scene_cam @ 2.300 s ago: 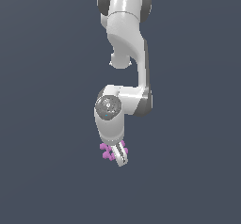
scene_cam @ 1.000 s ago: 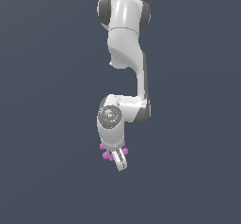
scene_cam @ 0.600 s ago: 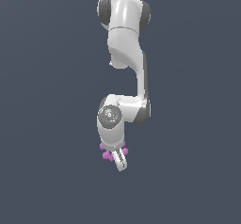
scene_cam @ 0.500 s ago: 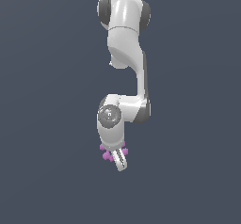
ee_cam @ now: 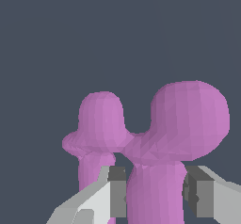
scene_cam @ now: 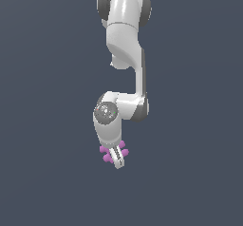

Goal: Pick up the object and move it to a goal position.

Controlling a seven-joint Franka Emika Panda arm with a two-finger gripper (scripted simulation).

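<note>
I have the pincer (scene_cam: 117,159) clamped on one rod of the pink piece (scene_cam: 108,157), which sits between its fingers (ee_cam: 113,190), stubs jutting toward 12 o'clock in the wrist view, ready for carrying.

Arm hangs down; gripper (scene_cam: 115,158) clamps the object (scene_cam: 107,155) (pink-purple).

Even, soft simulator light, sharp renders, no glare, flat dark backdrop.
</note>
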